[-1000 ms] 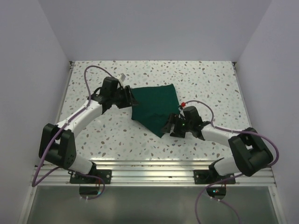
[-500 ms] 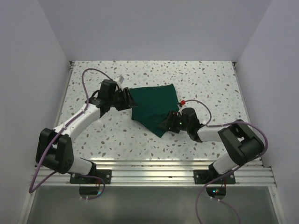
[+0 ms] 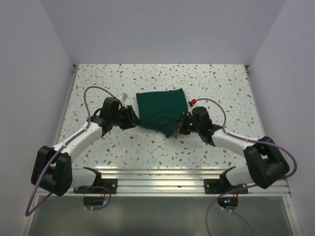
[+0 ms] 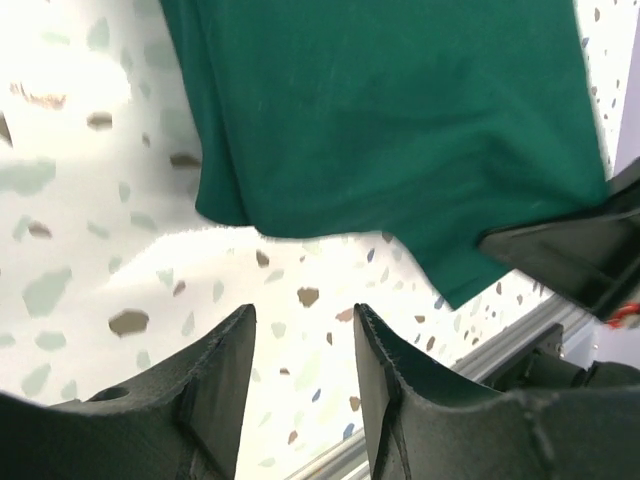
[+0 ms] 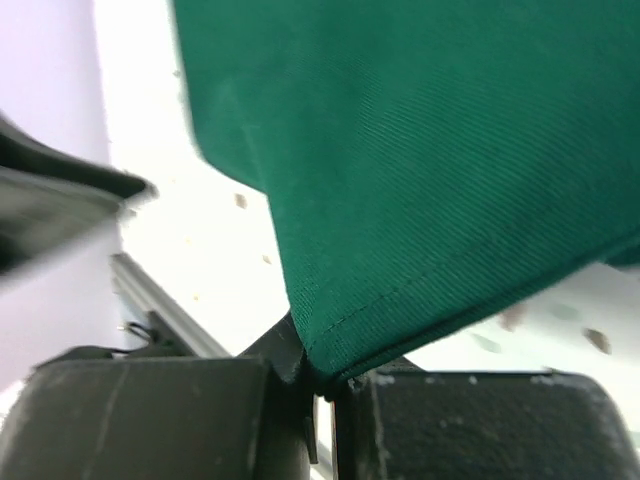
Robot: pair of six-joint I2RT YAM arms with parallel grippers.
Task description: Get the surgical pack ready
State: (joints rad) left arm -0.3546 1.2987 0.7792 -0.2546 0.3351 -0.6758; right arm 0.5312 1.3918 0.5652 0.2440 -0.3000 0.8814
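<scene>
The surgical pack, a dark green fabric drape, lies crumpled at the table's middle with one corner pointing toward the near edge. My right gripper is shut on that near corner; in the right wrist view the hemmed corner of the drape is pinched where the jaws meet. My left gripper stands open just off the drape's left edge. In the left wrist view the drape lies beyond the fingertips, and only speckled table shows between them.
A small white item is part of the left gripper's arm. A red piece sits by the right arm's cable. An aluminium rail runs along the near edge, and white walls close in three sides.
The right gripper has moved onto the drape's near corner and shut on it, drawing that corner in. The left gripper has slid toward the near edge, still open.
</scene>
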